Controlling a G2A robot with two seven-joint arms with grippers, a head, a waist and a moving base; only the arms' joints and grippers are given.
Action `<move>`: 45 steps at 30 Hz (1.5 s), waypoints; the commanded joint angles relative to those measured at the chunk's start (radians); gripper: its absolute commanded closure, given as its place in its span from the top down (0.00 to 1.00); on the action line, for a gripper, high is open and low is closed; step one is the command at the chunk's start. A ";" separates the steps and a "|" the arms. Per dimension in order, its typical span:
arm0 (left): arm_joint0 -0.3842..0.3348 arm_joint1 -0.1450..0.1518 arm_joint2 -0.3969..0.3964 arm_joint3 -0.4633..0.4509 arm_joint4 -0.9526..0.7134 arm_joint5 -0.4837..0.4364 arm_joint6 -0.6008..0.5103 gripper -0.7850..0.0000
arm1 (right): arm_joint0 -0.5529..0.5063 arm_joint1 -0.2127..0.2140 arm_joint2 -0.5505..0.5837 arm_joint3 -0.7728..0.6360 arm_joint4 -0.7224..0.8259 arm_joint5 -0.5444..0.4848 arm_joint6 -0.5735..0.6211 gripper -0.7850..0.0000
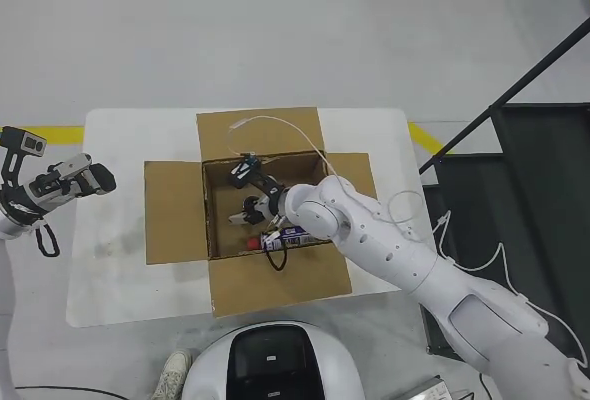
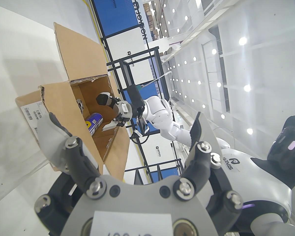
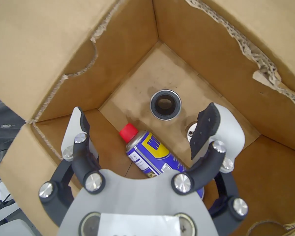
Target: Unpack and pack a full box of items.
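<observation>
An open cardboard box (image 1: 260, 130) stands mid-table with its flaps spread. On its floor lies a blue spray can (image 3: 147, 151) with a red cap, next to a black ring (image 3: 165, 104) and a small silver round part (image 3: 191, 131), half hidden behind one finger. My right gripper (image 3: 143, 114) hangs open inside the box, just above the can's cap end, holding nothing. From above, that gripper (image 1: 245, 192) sits in the box beside the can (image 1: 285, 238). My left gripper (image 1: 95, 180) is open and empty, off the table's left edge, and faces the box (image 2: 61, 94).
The white table (image 1: 135, 140) has bare room left of the box. A thin white cable (image 1: 275, 125) arcs over the back flap. A black metal frame (image 1: 535, 150) stands to the right of the table. Yellow floor tape (image 1: 425, 135) runs behind.
</observation>
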 commanded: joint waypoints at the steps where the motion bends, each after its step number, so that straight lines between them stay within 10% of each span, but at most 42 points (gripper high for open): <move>1: 0.000 0.000 0.000 0.000 0.000 0.000 0.000 1.00 | 0.010 -0.007 -0.011 0.014 -0.011 -0.007 0.006 1.00; 18: 0.000 0.000 0.000 0.000 0.000 0.000 0.000 1.00 | 0.120 -0.108 -0.089 0.277 0.030 -0.087 0.014 1.00; 45: 0.000 0.000 0.000 0.000 0.000 0.000 0.000 1.00 | 0.121 -0.109 -0.090 0.280 0.030 -0.087 0.013 1.00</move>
